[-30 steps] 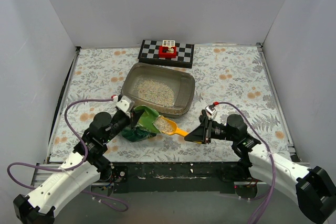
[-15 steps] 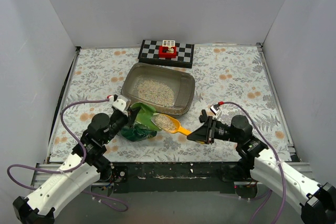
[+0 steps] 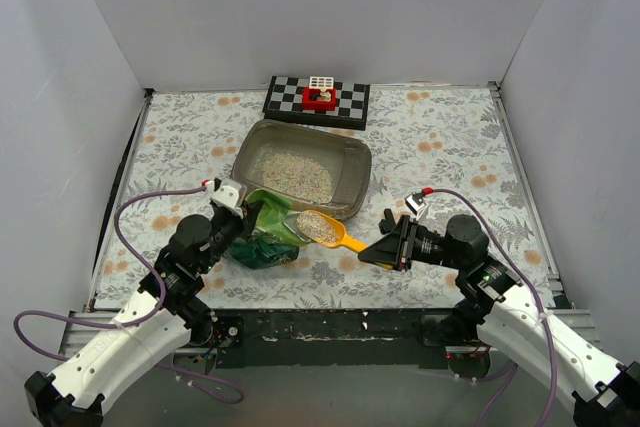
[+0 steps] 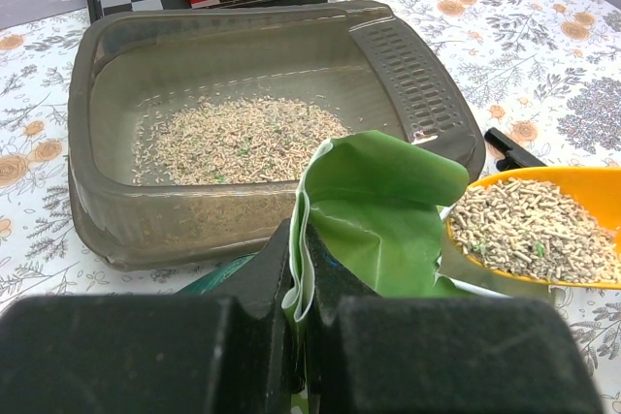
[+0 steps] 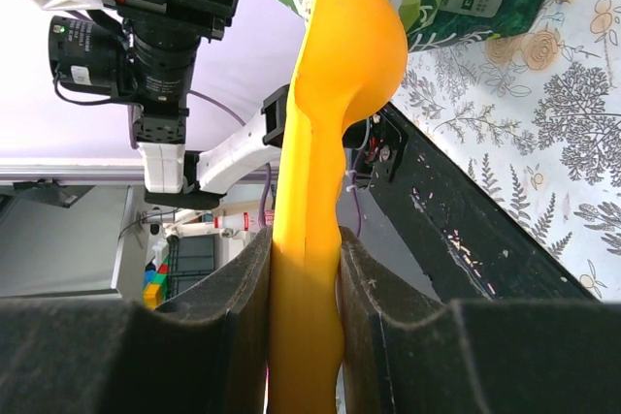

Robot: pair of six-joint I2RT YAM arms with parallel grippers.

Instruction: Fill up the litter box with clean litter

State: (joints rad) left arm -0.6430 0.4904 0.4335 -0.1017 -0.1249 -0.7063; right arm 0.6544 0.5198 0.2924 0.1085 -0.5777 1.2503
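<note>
Litter (image 4: 238, 138) thin across grey box (image 4: 97, 210) floor

Green bag (image 3: 262, 247), yellow scoop (image 3: 348, 241), checkered board (image 3: 348, 101), red box (image 3: 319, 100)

L arm (image 3: 112, 345) & R arm (image 3: 527, 323): white shells, blk joints, purple cable (image 3: 118, 229) loop each, white wrist mounts (image 3: 226, 194) w/ red tips.

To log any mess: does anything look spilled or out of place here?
Nothing looks tipped or damaged. Only a few pale specks lie on the black table edge, possibly a spill. The scoop in the right hand is heaped with litter but level.
</note>
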